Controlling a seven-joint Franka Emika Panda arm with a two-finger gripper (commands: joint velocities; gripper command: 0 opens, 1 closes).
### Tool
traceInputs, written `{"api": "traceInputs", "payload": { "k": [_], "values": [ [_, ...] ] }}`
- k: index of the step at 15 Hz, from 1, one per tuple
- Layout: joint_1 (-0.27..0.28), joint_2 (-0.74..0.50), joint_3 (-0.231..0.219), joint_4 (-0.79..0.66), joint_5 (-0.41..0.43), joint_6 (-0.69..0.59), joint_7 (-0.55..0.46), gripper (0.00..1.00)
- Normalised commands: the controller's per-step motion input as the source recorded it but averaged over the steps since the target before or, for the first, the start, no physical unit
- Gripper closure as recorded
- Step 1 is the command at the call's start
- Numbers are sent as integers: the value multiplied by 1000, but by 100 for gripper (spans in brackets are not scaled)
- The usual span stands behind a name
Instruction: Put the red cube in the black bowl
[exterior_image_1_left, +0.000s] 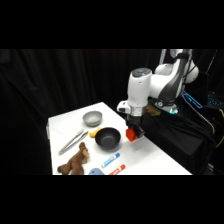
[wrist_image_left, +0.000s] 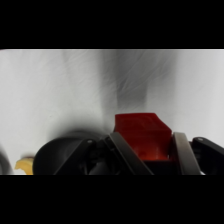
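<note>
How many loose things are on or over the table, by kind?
Bowls: 2, black bowl and grey bowl
Red cube, in the hand: 1
Tongs: 1
Markers: 2
Stuffed toy: 1
Yellow object: 1
Blue object: 1
Total: 9

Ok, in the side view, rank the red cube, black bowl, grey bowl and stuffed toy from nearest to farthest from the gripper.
1. red cube: between the jaws of the gripper.
2. black bowl: just beside it, toward the picture's left.
3. grey bowl: further left, toward the table's back.
4. stuffed toy: at the table's front left corner.
</note>
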Motion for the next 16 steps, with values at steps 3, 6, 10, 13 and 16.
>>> {"api": "traceInputs", "payload": {
  "k": [3,6,10,13,16],
  "values": [
    [-232,-95,70,218,-81,-267,-73,74],
    [-181,-60,47,242,-93,-258,-67,74],
    [-142,33,22,255,-91,-198,-66,74],
    [-123,186,-9,249,-59,-52,-98,74],
    [-96,278,-33,238,-18,72,-125,74]
  ]
}}
